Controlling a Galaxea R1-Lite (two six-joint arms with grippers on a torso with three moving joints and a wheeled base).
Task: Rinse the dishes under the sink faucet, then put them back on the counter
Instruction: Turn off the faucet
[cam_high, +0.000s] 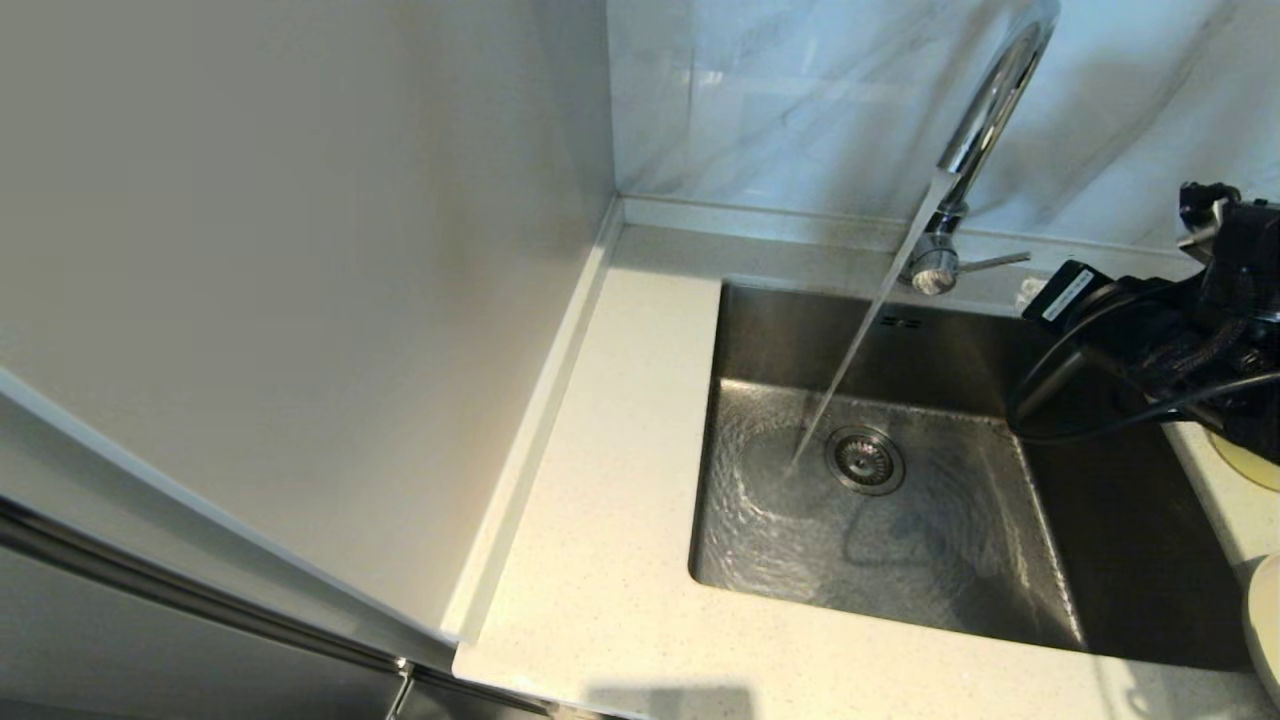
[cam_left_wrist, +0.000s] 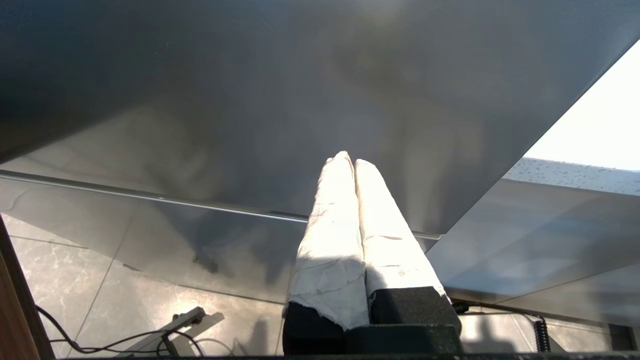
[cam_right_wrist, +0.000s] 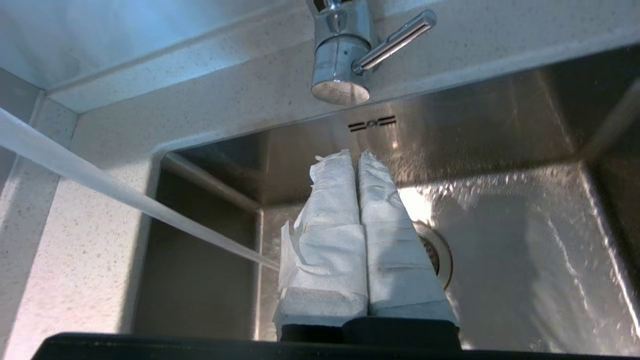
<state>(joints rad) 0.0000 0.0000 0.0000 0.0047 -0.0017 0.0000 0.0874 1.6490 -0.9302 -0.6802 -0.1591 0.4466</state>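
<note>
- Dishes are mostly out of your sight: in the head view only a pale-yellow bowl edge (cam_high: 1248, 468) peeks from behind the right arm, and a cream-white plate (cam_high: 1266, 620) is cut off by the frame edge, both on the counter (cam_high: 620, 450) right of the sink (cam_high: 1000, 560). You cannot make out the chopsticks anywhere.
- Faucet (cam_high: 985, 120) is cut off at the top of the head view; water (cam_high: 850, 360) runs from it in a slanting stream and lands just beside the drain strainer (cam_high: 865, 460), rippling across the basin floor.
- Your right gripper (cam_right_wrist: 358, 155) hangs over the sink near the faucet base and its side lever (cam_right_wrist: 395, 40); its white-wrapped fingers (cam_right_wrist: 335, 215) are pressed together and hold nothing. In the head view the arm's black body and cables hide the fingers.
- Your left gripper (cam_left_wrist: 349, 159) is outside the head view; its wrist camera shows wrapped fingers (cam_left_wrist: 330, 225) closed together, empty, below a grey panel (cam_left_wrist: 250, 100) with tiled floor (cam_left_wrist: 60, 270) beneath.
- A white label (cam_high: 1066, 295) on the right arm carries print too small for you to read.
</note>
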